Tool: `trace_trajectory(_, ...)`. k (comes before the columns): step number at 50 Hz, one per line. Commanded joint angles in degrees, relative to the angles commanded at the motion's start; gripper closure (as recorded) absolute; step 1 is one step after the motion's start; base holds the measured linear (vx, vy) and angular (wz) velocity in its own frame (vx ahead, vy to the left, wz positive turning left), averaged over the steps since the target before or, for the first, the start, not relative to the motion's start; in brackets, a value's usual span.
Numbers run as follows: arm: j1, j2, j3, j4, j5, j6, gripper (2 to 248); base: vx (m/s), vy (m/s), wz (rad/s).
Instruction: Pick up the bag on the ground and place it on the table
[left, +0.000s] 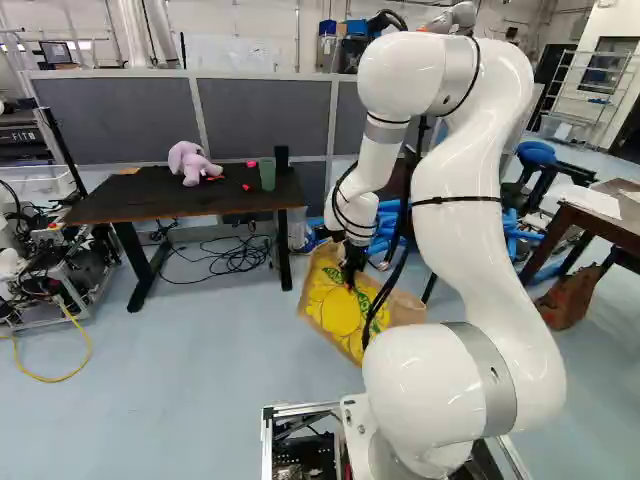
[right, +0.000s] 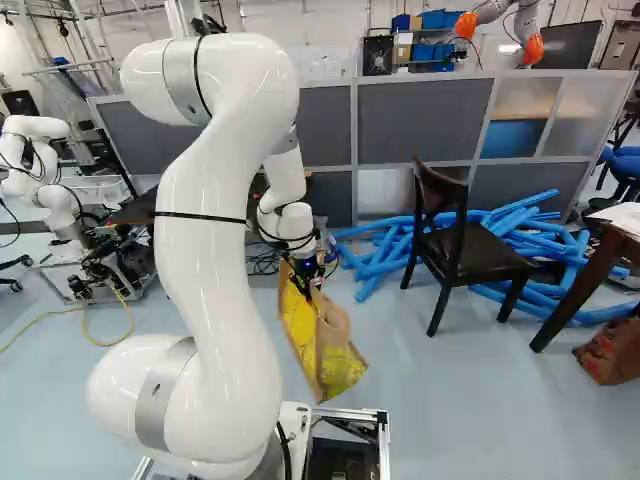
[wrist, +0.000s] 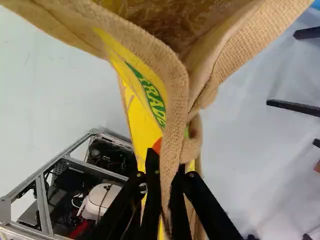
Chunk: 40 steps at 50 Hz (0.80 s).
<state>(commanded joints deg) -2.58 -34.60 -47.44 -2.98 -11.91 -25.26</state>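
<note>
Though askew, bag in tool's grip.

You've got bright, pretty even room light in both base views, fwiw. The glossy white robot arm gets soft highlights and nearly washes out in places, and you'll see a dull sheen on the smooth pale blue-grey floor. It's dimmer under the black-topped, brown-edged table. Uprights lean toward the sides, so expect some wide-angle stretch. In your wrist view, the tan burlap bag's inside is shadowed, and the silver metal frame surrounds murky dark patches.
</note>
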Motion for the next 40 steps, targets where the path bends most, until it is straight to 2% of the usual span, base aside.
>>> trace_trajectory(40, 0.03, 10.80, 5.43, 0.00, -3.84, 0.00, 228, 0.000, 0.000, 0.000)
